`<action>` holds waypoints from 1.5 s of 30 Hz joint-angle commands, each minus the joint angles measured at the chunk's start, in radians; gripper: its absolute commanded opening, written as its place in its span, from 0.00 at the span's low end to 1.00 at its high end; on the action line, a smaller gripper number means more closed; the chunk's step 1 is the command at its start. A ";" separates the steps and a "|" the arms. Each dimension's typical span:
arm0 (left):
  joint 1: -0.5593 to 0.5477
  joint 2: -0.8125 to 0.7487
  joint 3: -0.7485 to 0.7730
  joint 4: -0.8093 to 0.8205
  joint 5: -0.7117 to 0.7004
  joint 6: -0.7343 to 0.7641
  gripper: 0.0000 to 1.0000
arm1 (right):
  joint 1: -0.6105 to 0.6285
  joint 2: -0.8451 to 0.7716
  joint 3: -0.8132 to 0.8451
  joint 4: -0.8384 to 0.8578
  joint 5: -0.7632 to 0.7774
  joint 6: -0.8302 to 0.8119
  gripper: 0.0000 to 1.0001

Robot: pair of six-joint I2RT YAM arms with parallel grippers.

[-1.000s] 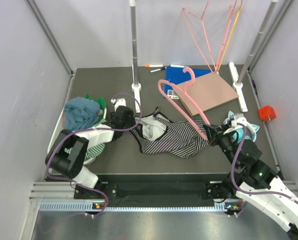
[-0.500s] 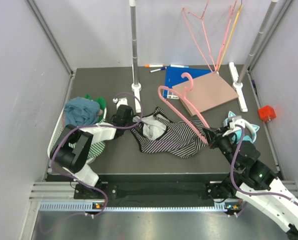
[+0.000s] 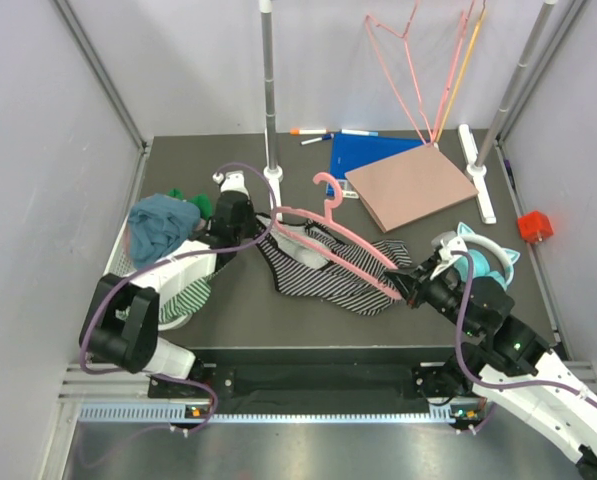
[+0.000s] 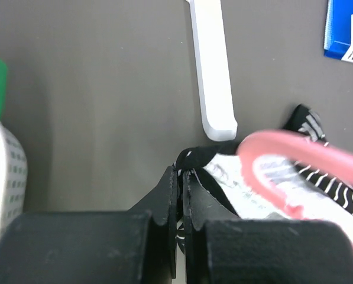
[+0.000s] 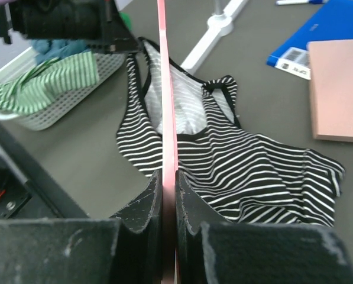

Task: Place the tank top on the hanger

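Note:
The black-and-white striped tank top (image 3: 328, 272) lies rumpled mid-table, and it shows in the right wrist view (image 5: 253, 171) too. My left gripper (image 3: 258, 227) is shut on its dark-edged strap (image 4: 191, 157) at the top's left end, lifting it a little. The thick pink hanger (image 3: 330, 235) slants over the top, hook (image 3: 328, 188) toward the back. My right gripper (image 3: 402, 286) is shut on the hanger's arm (image 5: 168, 89), which runs straight out from the closed fingers. In the left wrist view the hanger (image 4: 294, 155) is blurred, just right of my fingers.
A white basket (image 5: 40, 103) holds green-and-white striped and teal cloth (image 3: 163, 225) at the left. A blue book (image 3: 363, 150) and brown board (image 3: 413, 185) lie back right. A rack pole (image 3: 268, 90) on a white base (image 4: 214, 77) stands behind. Thin hangers (image 3: 408, 60) hang above.
My left gripper has shut on the tank top's strap and lifted it a little. The right arm has swung the hanger left, off the board and over the top.

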 commanded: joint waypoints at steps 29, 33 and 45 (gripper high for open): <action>0.005 -0.187 0.011 -0.134 0.019 0.158 0.00 | 0.013 -0.020 0.027 0.050 -0.154 0.022 0.00; 0.005 -0.227 -0.007 -0.123 0.025 0.155 0.00 | 0.013 -0.007 -0.003 0.079 -0.160 0.029 0.00; 0.005 -0.347 -0.004 -0.137 0.238 0.119 0.00 | 0.013 0.032 -0.090 0.228 -0.175 0.064 0.00</action>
